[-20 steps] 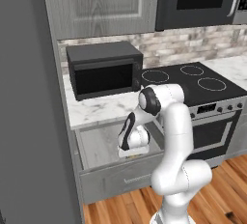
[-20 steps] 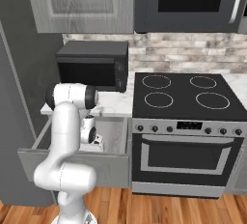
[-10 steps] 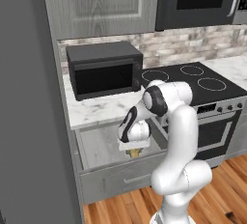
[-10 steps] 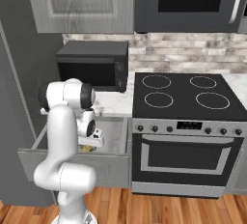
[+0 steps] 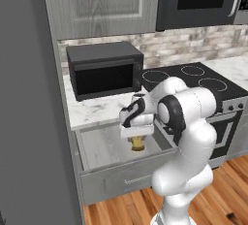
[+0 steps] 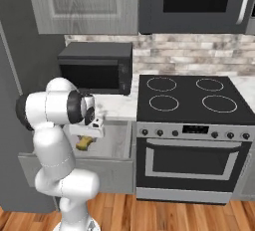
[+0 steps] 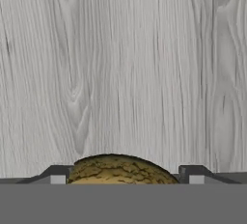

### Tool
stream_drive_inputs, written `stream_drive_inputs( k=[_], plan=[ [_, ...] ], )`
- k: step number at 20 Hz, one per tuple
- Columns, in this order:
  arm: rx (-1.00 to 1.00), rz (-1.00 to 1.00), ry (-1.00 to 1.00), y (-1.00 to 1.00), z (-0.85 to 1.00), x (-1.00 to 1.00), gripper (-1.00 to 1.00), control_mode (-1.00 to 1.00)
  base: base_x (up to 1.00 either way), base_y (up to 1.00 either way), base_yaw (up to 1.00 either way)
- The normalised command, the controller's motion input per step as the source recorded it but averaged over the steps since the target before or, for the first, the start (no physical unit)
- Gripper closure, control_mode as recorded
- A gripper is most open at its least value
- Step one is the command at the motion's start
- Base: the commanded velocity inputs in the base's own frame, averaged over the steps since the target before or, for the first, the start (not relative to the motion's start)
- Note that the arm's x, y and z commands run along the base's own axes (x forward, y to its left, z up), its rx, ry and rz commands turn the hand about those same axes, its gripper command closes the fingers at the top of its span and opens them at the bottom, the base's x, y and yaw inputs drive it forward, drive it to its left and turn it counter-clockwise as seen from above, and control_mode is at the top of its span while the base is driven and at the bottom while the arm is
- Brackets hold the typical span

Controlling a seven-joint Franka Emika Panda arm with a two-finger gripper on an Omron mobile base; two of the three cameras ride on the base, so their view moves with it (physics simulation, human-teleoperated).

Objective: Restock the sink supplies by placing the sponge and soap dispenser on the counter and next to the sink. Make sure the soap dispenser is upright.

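Note:
The yellow-ochre sponge hangs just above the pale wooden floor of an open drawer, and my gripper is shut on it from above. From the right side, the sponge shows under the gripper. In the hand view the sponge bulges up between the two dark fingertips of the gripper. The white marble counter runs behind the drawer. The soap dispenser and the sink are out of view.
A black microwave stands on the counter behind the drawer. The black stovetop and oven lie to the right. A tall dark grey panel walls off the left, and cabinets hang overhead.
The hand has come up a little out of the drawer and drifted right with the sponge in its jaws. The sponge now hangs off the drawer floor.

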Motion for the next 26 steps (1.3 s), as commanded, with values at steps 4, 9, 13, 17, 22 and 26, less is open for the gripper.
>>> stream_drive_inputs(
  k=[4, 9, 13, 17, 22, 26],
  plan=[
    [0.00, 0.00, -0.05, -0.08, 1.00, -0.51, 1.00, -1.00, 0.00, 0.00, 0.00],
    [0.00, 0.00, -0.08, -0.13, 1.00, -0.70, 1.00, -1.00, 0.00, 0.00, 0.00],
    [0.00, -0.05, -0.07, -0.43, 0.97, -0.43, 1.00, -1.00, 0.00, 0.00, 0.00],
    [0.01, -0.06, -0.02, -0.30, 0.39, -0.10, 1.00, 1.00, -0.09, -0.45, -0.15],
    [0.00, 0.00, 0.00, 0.00, 0.00, 0.00, 1.00, 1.00, -0.02, -1.00, -0.43],
    [0.00, 0.00, 0.00, 0.00, 0.00, 0.00, 1.00, 1.00, 0.00, -1.00, -0.48]
  ],
)
